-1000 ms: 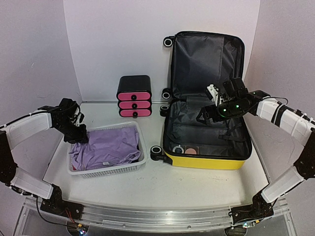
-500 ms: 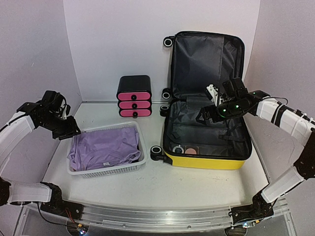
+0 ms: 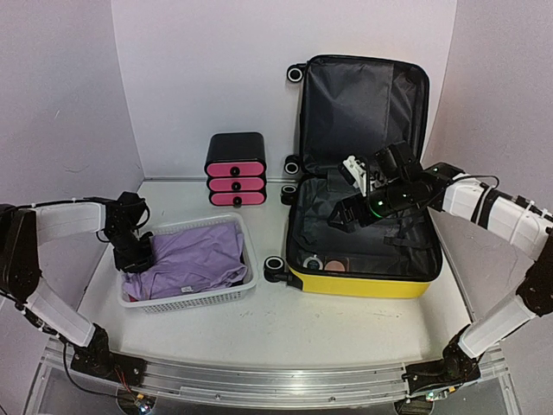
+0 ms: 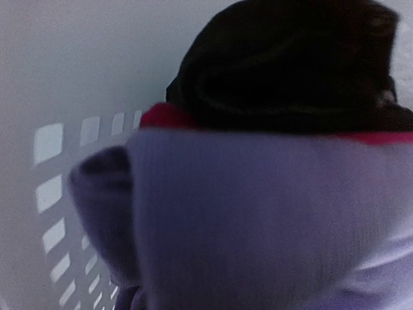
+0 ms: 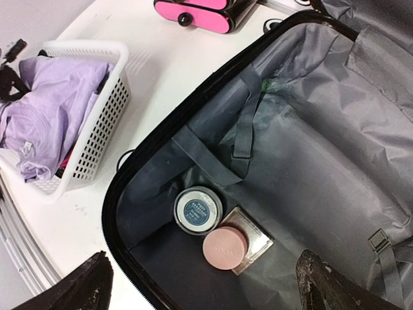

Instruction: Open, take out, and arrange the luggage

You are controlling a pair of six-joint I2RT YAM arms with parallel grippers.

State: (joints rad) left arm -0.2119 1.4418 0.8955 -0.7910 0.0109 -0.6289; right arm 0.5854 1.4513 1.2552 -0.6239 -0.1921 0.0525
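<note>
The luggage (image 3: 363, 284) lies open on the right part of the table (image 3: 285, 324), its lid standing upright behind the yellow base. The right gripper (image 5: 206, 283) hovers above its grey lining with the fingers wide apart and nothing between them. Under it, a round tin (image 5: 198, 210) and a pink compact (image 5: 225, 248) lie just beside each other. The left gripper (image 3: 134, 252) is at the left end of the white basket (image 3: 194, 298), against the purple clothes (image 3: 190, 255); whether its fingers are apart or together cannot be told.

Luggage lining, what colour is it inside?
Dark grey. The luggage lining shows best in the right wrist view.
</note>
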